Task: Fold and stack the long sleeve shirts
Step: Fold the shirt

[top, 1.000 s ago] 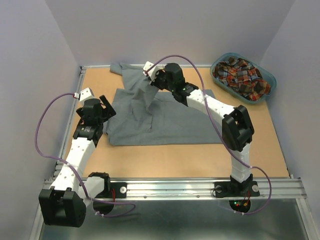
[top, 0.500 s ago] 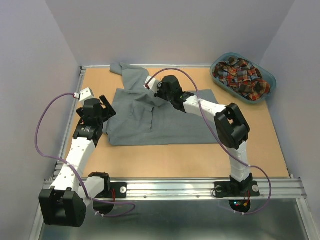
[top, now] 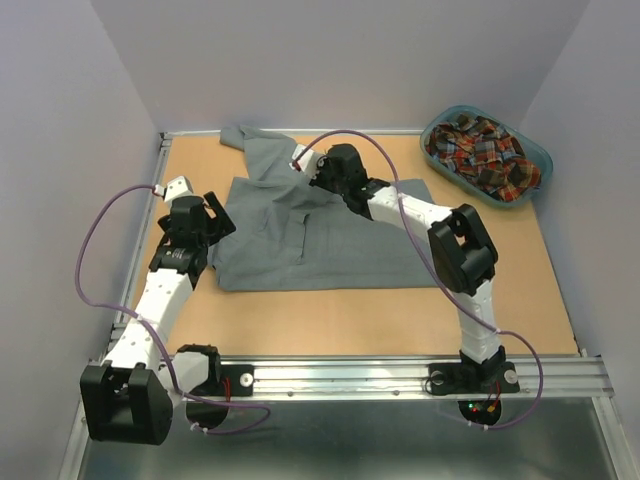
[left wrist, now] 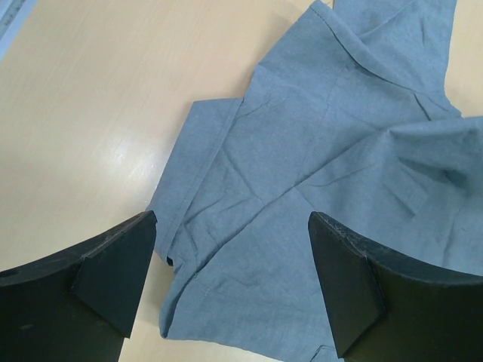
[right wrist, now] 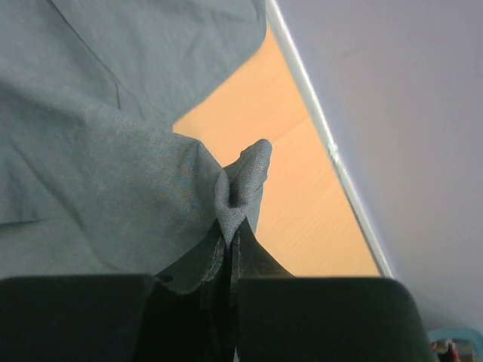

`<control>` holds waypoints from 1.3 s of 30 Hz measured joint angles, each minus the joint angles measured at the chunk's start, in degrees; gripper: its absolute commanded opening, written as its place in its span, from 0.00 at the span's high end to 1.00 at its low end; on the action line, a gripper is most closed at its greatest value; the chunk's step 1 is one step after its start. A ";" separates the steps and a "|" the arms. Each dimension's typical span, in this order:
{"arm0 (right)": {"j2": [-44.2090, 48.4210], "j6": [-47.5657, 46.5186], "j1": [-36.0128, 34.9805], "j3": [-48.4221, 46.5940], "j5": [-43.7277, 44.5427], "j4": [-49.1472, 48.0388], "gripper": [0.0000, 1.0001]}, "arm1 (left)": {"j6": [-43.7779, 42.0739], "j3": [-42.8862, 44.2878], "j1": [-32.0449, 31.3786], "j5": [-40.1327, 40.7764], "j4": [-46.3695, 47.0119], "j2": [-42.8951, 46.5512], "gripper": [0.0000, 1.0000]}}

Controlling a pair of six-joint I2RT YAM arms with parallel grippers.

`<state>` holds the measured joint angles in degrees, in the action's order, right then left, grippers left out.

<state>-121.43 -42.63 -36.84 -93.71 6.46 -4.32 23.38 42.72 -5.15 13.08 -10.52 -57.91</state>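
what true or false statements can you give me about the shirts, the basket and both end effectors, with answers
1. The right end effector is shut on a pinch of the grey shirt. True.
2. The plaid shirt lies flat on the table. False: it is bunched up inside the teal basket.
3. The left end effector is open and holds nothing. True.
4. The grey shirt is folded and stacked on the plaid one. False: it is spread on the table, apart from the plaid shirt.
5. The basket sits at the table's near left corner. False: it is at the far right corner.
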 measured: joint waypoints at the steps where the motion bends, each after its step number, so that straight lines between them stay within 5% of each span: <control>1: 0.50 -0.11 0.00 0.00 -1.09 -0.17 0.99 | 0.00 0.00 0.00 -0.35 0.00 -0.33 0.06; 8: 5.62 -4.74 -1.25 0.70 -7.56 -1.38 0.96 | 0.00 0.00 0.00 -1.09 0.02 -0.92 0.06; 12: 13.35 -8.26 -2.82 8.74 -10.51 -2.54 0.93 | 0.00 0.00 0.00 -1.11 0.00 -1.14 0.06; 16: 22.45 -10.40 -4.00 17.66 -12.61 -4.04 0.83 | 0.00 0.00 0.00 -1.09 0.00 -1.18 0.06; 19: 30.18 -11.74 -4.52 26.27 -14.27 -5.35 0.64 | 0.00 0.00 0.00 -1.07 -0.02 -1.18 0.06; 27: 45.20 -10.62 -5.46 48.04 -15.47 -3.91 0.50 | 0.02 0.00 0.00 -0.98 0.00 -1.18 0.06; 34: 55.84 4.20 -6.38 56.13 -13.40 1.09 0.31 | 0.02 -0.02 0.00 -1.03 0.00 -1.18 0.06; 39: 57.86 21.55 -6.38 55.87 -11.37 0.74 0.30 | 0.04 -0.02 0.00 -1.11 0.00 -1.20 0.06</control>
<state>-63.57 -21.08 -43.22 -37.85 -4.91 -3.57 23.42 42.70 -5.15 11.97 -10.52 -59.11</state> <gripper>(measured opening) 0.700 0.935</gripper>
